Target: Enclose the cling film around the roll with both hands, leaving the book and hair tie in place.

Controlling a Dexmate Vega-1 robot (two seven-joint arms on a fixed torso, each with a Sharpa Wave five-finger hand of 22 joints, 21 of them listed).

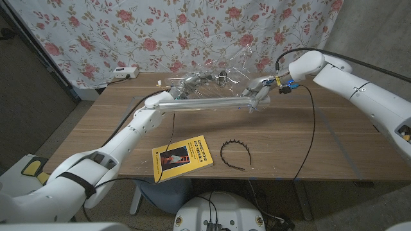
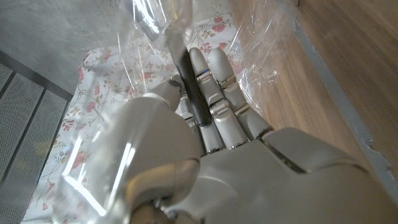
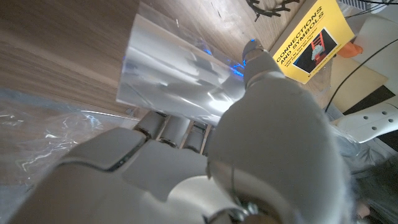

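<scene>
The long silvery roll of cling film (image 1: 209, 102) hangs level above the wooden worktop (image 1: 289, 147), carried at its right end only: the left hand (image 1: 174, 95) grips a separate object behind the roll, its fingers (image 2: 214, 93) curled around a dark handle with film draped over them in the left wrist view, and the right hand (image 1: 258, 90) holds the roll's right end, fingers wrapped under the glossy tube in the right wrist view. A loose, crumpled sheet of clear film (image 1: 221, 74) billows behind and above the roll, not yet wound on, so the step in hand appears to be the wrapping itself, at an early stage. The next move likely calls for the right hand to move the roll while the left keeps hold of its object, drawing the slack film snug without tearing it. The yellow paperback book (image 1: 183, 156) and the thin black toothed hair band (image 1: 234, 153) lie well apart from the roll near the front edge and should stay untouched.
</scene>
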